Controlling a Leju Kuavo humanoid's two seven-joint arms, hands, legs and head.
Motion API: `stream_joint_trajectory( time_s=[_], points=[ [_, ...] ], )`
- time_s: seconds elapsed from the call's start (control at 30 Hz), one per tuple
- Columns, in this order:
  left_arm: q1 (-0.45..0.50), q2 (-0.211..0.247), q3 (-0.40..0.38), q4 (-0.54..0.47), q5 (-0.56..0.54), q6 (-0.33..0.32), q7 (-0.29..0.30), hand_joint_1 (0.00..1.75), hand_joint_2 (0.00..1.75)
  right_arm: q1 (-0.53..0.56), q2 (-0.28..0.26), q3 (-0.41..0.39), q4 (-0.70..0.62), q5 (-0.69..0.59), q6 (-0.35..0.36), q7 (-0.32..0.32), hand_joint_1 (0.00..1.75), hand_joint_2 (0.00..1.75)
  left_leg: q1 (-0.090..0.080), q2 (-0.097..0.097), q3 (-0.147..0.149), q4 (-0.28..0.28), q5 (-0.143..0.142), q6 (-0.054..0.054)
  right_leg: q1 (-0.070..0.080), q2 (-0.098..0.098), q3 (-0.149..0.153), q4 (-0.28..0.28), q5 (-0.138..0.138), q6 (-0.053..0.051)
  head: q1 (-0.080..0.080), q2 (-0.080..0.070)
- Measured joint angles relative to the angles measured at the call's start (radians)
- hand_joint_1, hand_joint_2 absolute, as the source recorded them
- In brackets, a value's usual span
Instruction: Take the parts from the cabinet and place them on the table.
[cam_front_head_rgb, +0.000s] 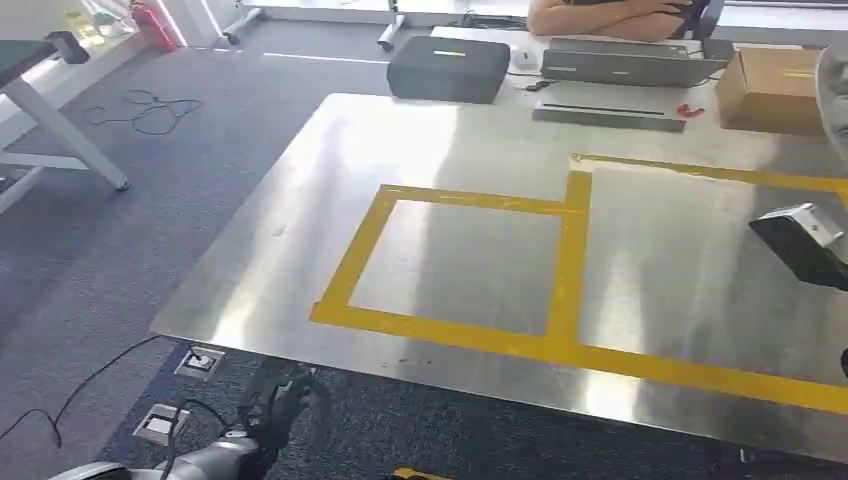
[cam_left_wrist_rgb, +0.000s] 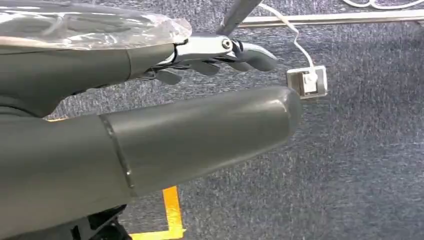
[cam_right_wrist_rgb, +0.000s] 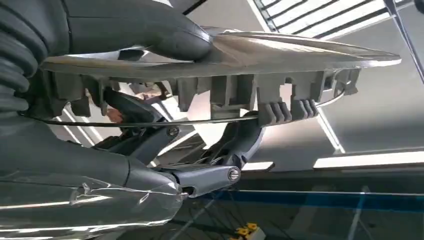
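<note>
Gripping a flat silvery part (cam_right_wrist_rgb: 280, 52), my right hand (cam_right_wrist_rgb: 165, 130) has thumb above and fingers curled beneath. I see my left hand (cam_left_wrist_rgb: 210, 55) empty, fingers loosely extended, low beside the steel table (cam_front_head_rgb: 470, 150), over carpet.

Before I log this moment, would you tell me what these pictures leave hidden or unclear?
- Part in the right hand: right wrist view, thumb and fingers cover much of it; its full shape stays unclear.
- Right hand in the head view: cut off by the right edge.
- Left hand: left wrist view, the thumb hides the palm, though nothing shows in it.
- Person behind the table: cut off by the top edge.
</note>
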Motion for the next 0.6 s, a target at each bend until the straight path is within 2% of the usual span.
stream_joint_trajectory(
  time_s=[0.27, 0.33, 0.5, 0.6],
  points=[
    [0.0, -0.001, 0.0, 0.0, -0.001, 0.0, 0.0, 0.0, 0.0, -0.001, 0.0, 0.0, 0.013, 0.001, 0.0, 0.0, 1.75, 1.75, 0.0, 0.0, 0.0, 0.0, 0.0, 0.0, 0.0, 0.0, 0.001, -0.001, 0.001, 0.001, 0.0, 0.0],
    [0.0, -0.002, 0.0, 0.0, -0.001, 0.0, 0.0, 0.0, 0.0, -0.015, 0.0, 0.009, 0.04, 0.065, 0.042, 0.004, 1.75, 1.75, 0.0, 0.0, 0.0, 0.0, 0.0, 0.0, 0.0, 0.0, 0.003, -0.003, 0.002, 0.002, 0.0, 0.0],
    [-0.001, -0.002, 0.0, 0.0, 0.001, 0.0, 0.004, 0.0, 0.0, -0.058, 0.004, 0.061, 0.124, 0.13, 0.124, -0.048, 1.75, 1.75, 0.0, 0.0, 0.0, 0.0, 0.0, 0.0, 0.0, 0.0, 0.004, -0.003, 0.002, 0.002, 0.0, 0.0],
    [-0.001, -0.003, 0.0, 0.0, 0.061, -0.03, 0.071, 0.0, 0.0, -0.071, 0.019, 0.099, 0.185, 0.129, 0.131, -0.071, 1.75, 1.75, 0.0, -0.002, 0.0, 0.0, 0.001, 0.0, 0.001, -0.002, 0.005, -0.003, 0.002, 0.002, 0.0, 0.0]
  ],
)
